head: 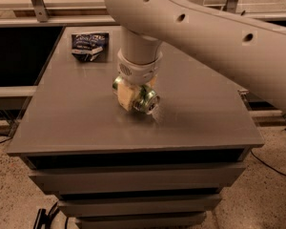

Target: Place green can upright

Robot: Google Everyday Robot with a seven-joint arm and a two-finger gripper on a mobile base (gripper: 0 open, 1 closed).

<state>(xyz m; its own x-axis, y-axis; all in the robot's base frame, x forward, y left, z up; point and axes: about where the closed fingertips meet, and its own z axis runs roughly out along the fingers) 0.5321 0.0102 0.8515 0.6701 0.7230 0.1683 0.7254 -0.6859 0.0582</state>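
My gripper [133,95] sits low over the smooth grey desk [76,123], cream fingers [126,95] clamped on the green can [147,102], which lies on its side. The near finger hides its middle; only the round silver end and shiny green edges show.

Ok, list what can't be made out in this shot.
- Green can, camera view: it lies on its side on the table; the pincer, down over it at mid-table, covers its label.
- Snack bag, camera view: the print is too small to read.
- Arm, camera view: cut off by the right and top edges, so the base is unseen.
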